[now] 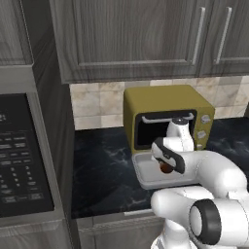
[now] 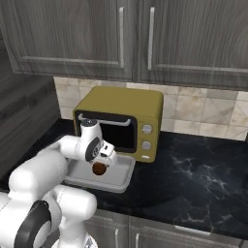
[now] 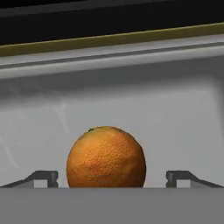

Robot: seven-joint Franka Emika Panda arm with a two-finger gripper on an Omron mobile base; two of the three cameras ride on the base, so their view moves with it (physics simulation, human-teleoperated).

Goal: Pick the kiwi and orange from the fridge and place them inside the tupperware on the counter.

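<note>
The orange (image 3: 106,156) lies on the pale floor of the tupperware (image 3: 175,118), and there is a gap between it and each of my fingertips (image 3: 47,176). My gripper (image 3: 113,177) is open and straddles it without touching. From the base cameras, the gripper (image 1: 166,164) (image 2: 100,163) points down into the tupperware (image 1: 141,179) (image 2: 122,183), which stands on the counter (image 1: 102,160) just in front of the toaster oven. There the orange (image 1: 166,168) (image 2: 99,169) looks dark in the hand's shadow. The kiwi and the fridge are out of view.
A yellow-olive toaster oven stands right behind the tray against the tiled wall. Dark wood cabinets (image 2: 145,34) hang overhead. A tall appliance with a dark button panel (image 1: 19,155) bounds the counter's left end. Black worktop (image 2: 198,179) stretches to the right.
</note>
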